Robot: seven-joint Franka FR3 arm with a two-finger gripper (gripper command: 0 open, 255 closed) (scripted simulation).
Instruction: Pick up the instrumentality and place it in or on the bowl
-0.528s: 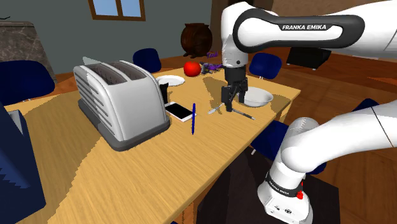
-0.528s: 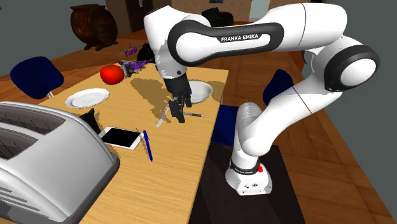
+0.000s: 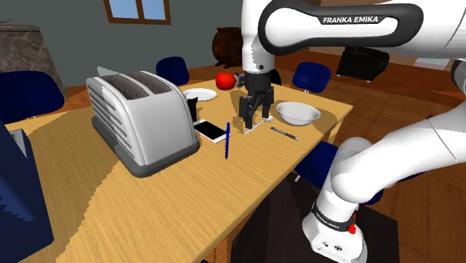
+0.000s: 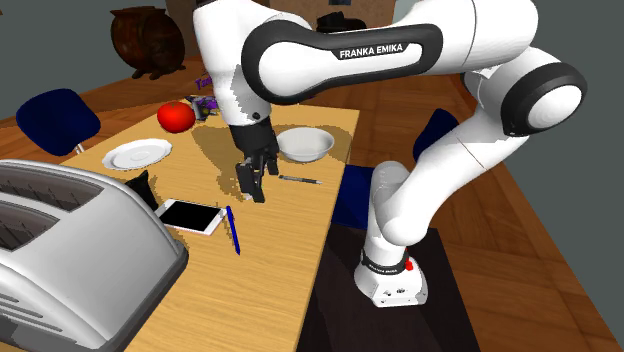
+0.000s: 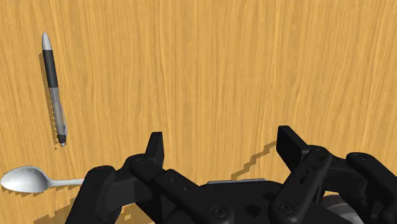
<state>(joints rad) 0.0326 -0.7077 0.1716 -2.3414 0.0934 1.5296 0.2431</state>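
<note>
Gripper (image 5: pixel 222 143) spread open and empty, I am hovering low over the table (image 5: pixel 210 57); I am judging this to be the approach. I am taking the spoon (image 5: pixel 24 180) as the target. It is lying flat just beside one finger, scoop end pointing outward, its handle running under my hand along the line between my fingers. I am expecting to shift over it and turn crosswise before carrying it to the white bowl (image 3: pixel 299 113).

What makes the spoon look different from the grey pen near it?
The spoon is shiny silver with a rounded scoop end; the grey pen is a straight stick with a darker band. The pen lies in full sight, while the spoon's handle runs behind the open claw. They lie roughly crosswise to each other. Both are slim and lie flat on the wooden table.
</note>
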